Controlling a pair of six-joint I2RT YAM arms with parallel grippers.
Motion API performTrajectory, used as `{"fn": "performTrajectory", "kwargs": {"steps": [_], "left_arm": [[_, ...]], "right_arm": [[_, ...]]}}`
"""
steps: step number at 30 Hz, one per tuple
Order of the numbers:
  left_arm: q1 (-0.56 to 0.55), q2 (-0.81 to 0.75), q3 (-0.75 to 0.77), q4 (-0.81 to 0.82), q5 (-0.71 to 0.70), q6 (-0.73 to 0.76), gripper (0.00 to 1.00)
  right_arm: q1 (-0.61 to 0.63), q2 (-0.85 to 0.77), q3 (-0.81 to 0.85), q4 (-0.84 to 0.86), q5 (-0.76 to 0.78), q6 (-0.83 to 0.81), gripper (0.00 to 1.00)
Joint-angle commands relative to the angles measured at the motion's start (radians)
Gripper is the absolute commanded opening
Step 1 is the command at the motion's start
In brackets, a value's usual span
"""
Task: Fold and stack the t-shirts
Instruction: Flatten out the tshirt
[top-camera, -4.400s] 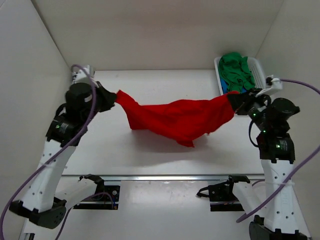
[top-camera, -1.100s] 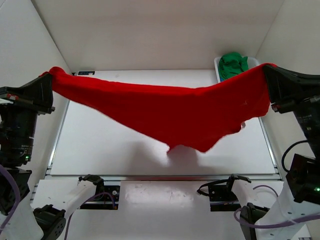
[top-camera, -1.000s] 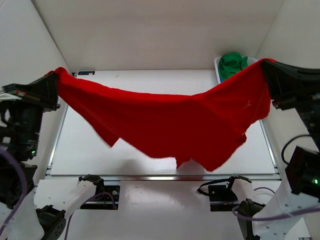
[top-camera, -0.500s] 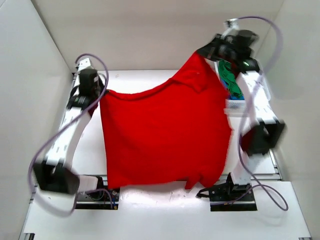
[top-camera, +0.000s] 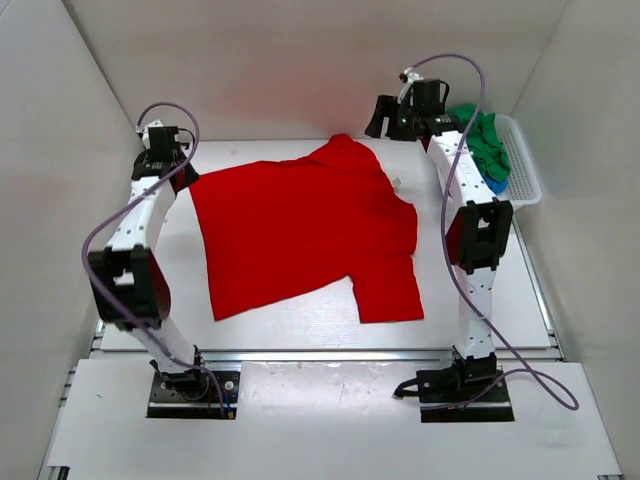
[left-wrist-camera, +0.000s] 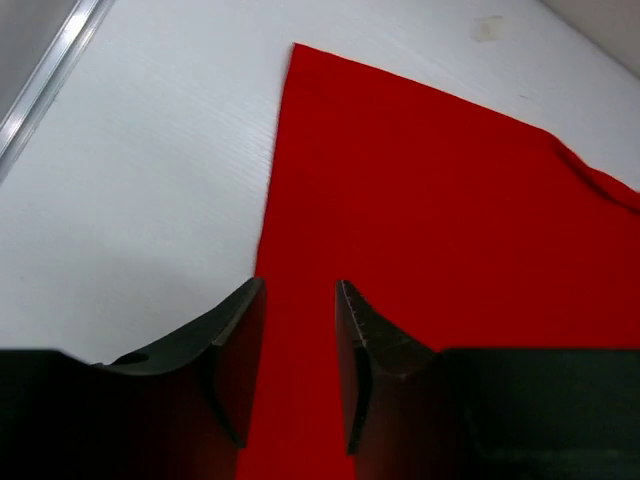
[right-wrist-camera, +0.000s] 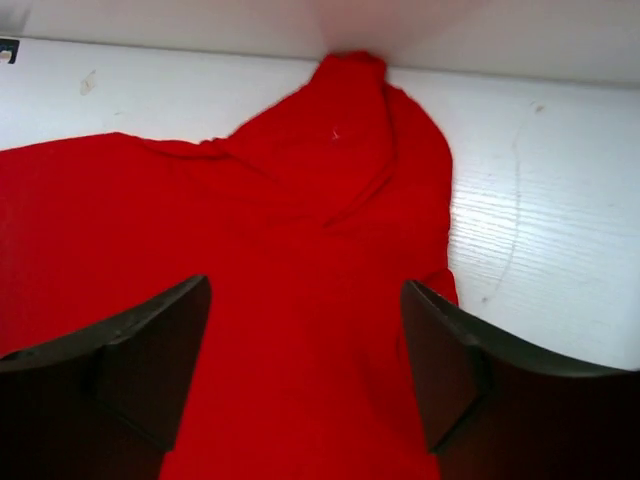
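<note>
Step in hand: you are at the lay-out stage of the first shirt; I judge folding has not begun and nothing is stacked.
Red t-shirt (top-camera: 300, 235): it lies spread over the middle of the table (top-camera: 185, 290), mostly flat, one sleeve pointing to 5 o'clock.
Trouble spot: the cloth at the shirt's 1 o'clock corner is humped and creased, as the right wrist view shows.
Left gripper (left-wrist-camera: 298, 295): at the shirt's 10 o'clock corner, its jaws stand a narrow gap apart over the cloth's edge and grip nothing.
Right gripper (right-wrist-camera: 305, 290): at 1 o'clock, above the humped corner, its jaws are spread wide and empty.
Other shirts: the green t-shirt (top-camera: 485, 135) and a bit of the blue t-shirt (top-camera: 497, 183) sit in the white basket (top-camera: 525, 165) at the table's 2 o'clock.
Next move, as I read it: flatten that 1 o'clock hump first, then take both far corners and bring them towards 6 o'clock.
Watch for: a crease left in now will probably be locked in by the fold, so keep your pinches on the hem only.
</note>
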Motion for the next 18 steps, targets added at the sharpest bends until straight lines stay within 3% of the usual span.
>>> {"fn": "performTrajectory", "kwargs": {"steps": [1,2,4,5,8,10,12,15,18], "left_arm": [[-0.047,-0.185,-0.089,0.002,0.047,0.000,0.45],[-0.080,-0.225,-0.126,-0.007,0.032,0.005,0.44],[-0.097,-0.265,-0.175,-0.067,0.021,0.016,0.45],[-0.111,-0.293,-0.222,-0.079,0.015,0.011,0.45],[-0.133,-0.365,-0.333,-0.134,0.019,-0.010,0.45],[-0.142,-0.420,-0.425,-0.139,0.034,-0.018,0.43],[-0.168,-0.437,-0.463,-0.162,0.021,-0.021,0.43],[-0.215,-0.419,-0.480,-0.237,0.005,-0.041,0.43],[-0.269,-0.382,-0.506,-0.289,-0.019,-0.056,0.42]], "right_arm": [[0.088,-0.255,0.002,-0.034,0.182,-0.182,0.76],[0.088,-0.275,-0.051,-0.040,0.217,-0.199,0.77],[0.111,-0.389,-0.182,-0.042,0.250,-0.224,0.68],[0.110,-0.422,-0.286,-0.027,0.266,-0.222,0.58],[0.097,-0.601,-0.586,0.041,0.244,-0.175,0.00],[0.093,-0.741,-0.798,0.079,0.225,-0.153,0.00],[0.097,-0.807,-0.895,0.078,0.227,-0.139,0.00],[0.093,-0.872,-1.035,0.061,0.218,-0.111,0.24],[0.061,-0.939,-1.164,0.072,0.170,-0.080,0.30]]}}
